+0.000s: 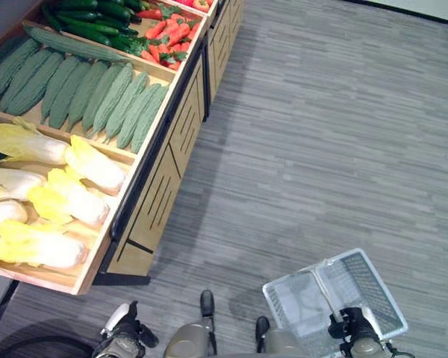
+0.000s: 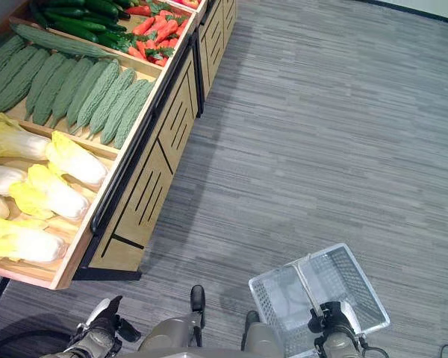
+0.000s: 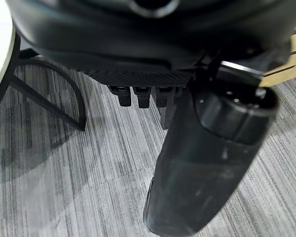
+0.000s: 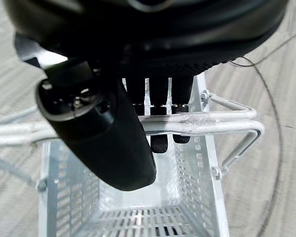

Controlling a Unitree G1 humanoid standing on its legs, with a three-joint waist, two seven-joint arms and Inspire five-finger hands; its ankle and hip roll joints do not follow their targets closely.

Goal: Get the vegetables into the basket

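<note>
The right hand (image 4: 138, 123) had its fingers curled round the handle (image 4: 207, 123) of a white wire basket (image 1: 373, 287), which hung low at the near right above the grey carpet floor (image 1: 321, 134) and, from what the right wrist view showed, held nothing. The left hand (image 1: 123, 332) sat at the near left over the floor, its fingers spread open and gripping nothing. The vegetables lay well apart from the basket, on the wooden display stand (image 1: 160, 186) at the left: pale yellow-white cabbages (image 1: 75, 198) in the nearest tray, ridged green bitter gourds (image 1: 97, 93) in the next, then cucumbers (image 1: 89, 19) and carrots (image 1: 168, 33) farthest off. This looked like the opening step, with nothing picked. The next move probably called for turning toward the stand and reaching for a cabbage in the nearest tray while bringing the basket alongside.
</note>
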